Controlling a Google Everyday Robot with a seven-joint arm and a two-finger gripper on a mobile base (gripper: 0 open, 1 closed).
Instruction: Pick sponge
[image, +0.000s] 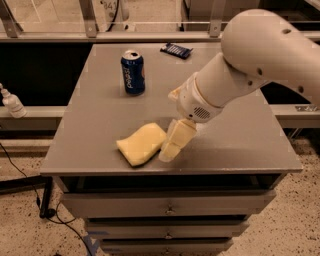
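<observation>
The sponge (141, 144), a pale yellow flat foam pad with wavy sides, lies on the grey table top (240, 135) near its front edge, left of centre. My gripper (172, 146) hangs from the big white arm (250, 65), with its pale yellow blocky fingers pointing down. It is right against the sponge's right edge, low over the table. I can see a second finger at the gripper's upper left, apart from the one facing the camera.
A blue can (133, 71) stands upright at the back left of the table. A small dark blue packet (176, 50) lies at the back edge. A white bottle (12, 103) stands on a ledge at the far left. Drawers sit below the table front.
</observation>
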